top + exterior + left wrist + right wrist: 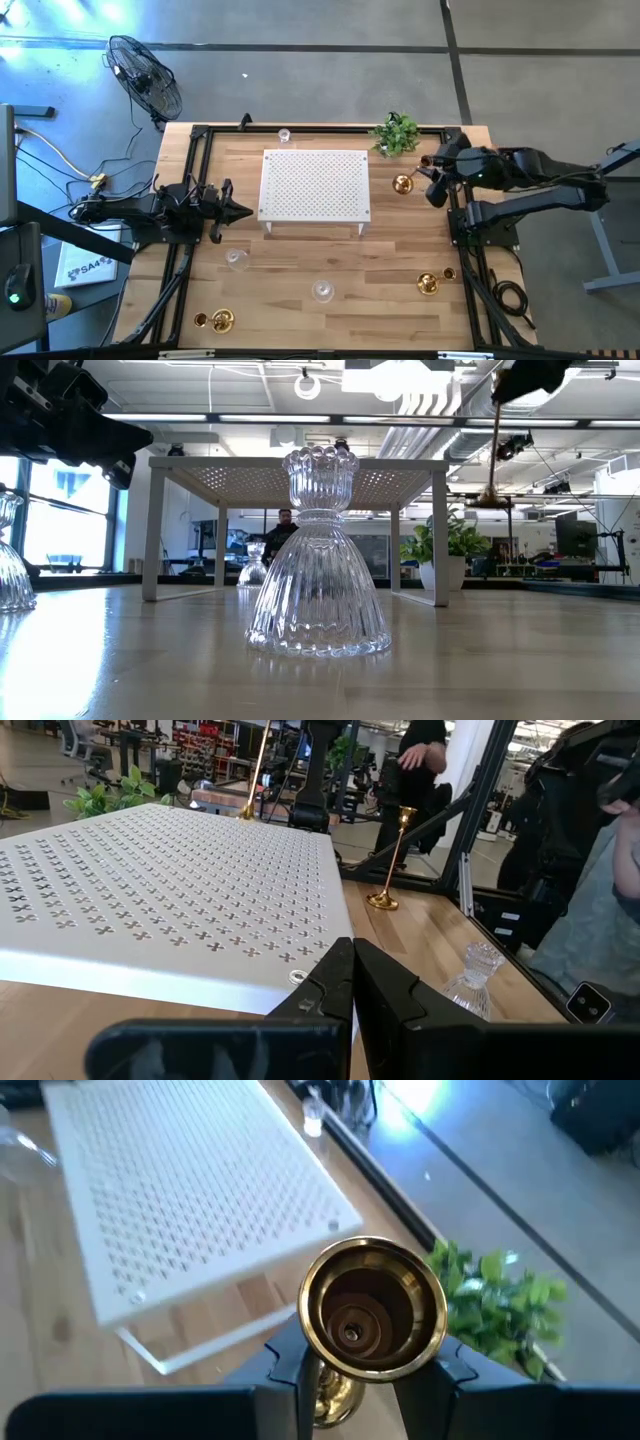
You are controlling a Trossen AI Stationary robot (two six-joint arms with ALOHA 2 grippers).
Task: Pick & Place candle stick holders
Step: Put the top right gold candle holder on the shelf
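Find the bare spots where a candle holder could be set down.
The white perforated platform top is bare. Bare wood lies between the clear glass holder and the gold brass holder. It is crowded by the green leafy plant, where the right gripper grips a brass holder.

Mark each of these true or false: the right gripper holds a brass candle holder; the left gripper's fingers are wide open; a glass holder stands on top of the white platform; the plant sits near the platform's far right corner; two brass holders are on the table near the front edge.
1. The right gripper holds a brass candle holder. True.
2. The left gripper has its fingers wide open. False: they are shut together, holding nothing.
3. A glass holder stands on the white perforated platform. False: its top is bare; the glass holders stand on the table.
4. The green plant sits by the platform's far right corner. True.
5. Brass holders stand near the front edge, one front left, one front right. True.
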